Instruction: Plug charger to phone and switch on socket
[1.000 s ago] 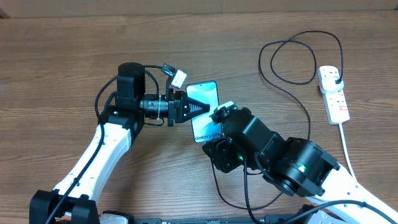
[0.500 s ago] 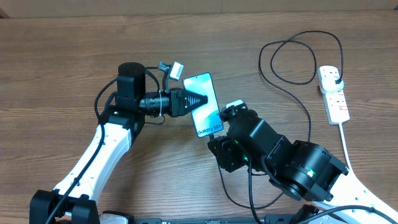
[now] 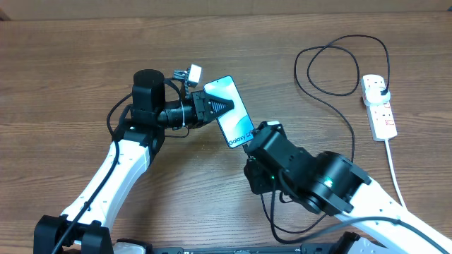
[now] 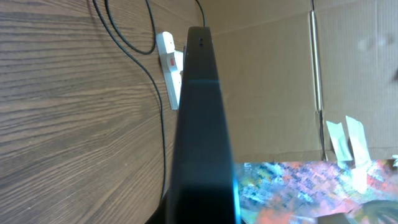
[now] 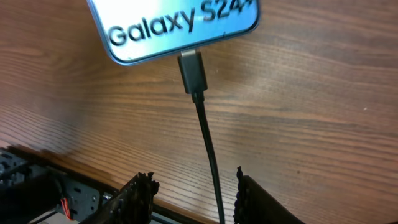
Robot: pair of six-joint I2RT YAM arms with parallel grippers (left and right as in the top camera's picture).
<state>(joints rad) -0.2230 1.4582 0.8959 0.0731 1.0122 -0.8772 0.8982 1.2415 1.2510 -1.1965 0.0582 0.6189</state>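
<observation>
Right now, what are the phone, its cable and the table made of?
Phone: the front looks like smooth, shiny glass. Its dark rim could be metal or plastic. Cable: probably matte black rubbery plastic, since it bends in soft loops. Table: brown wood grain shows, though it may be a printed laminate.

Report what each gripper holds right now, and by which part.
Left gripper clamps the phone around its middle, away from the port. Right gripper holds nothing: its jaws stand open with the plugged-in charger cable running between them.
</observation>
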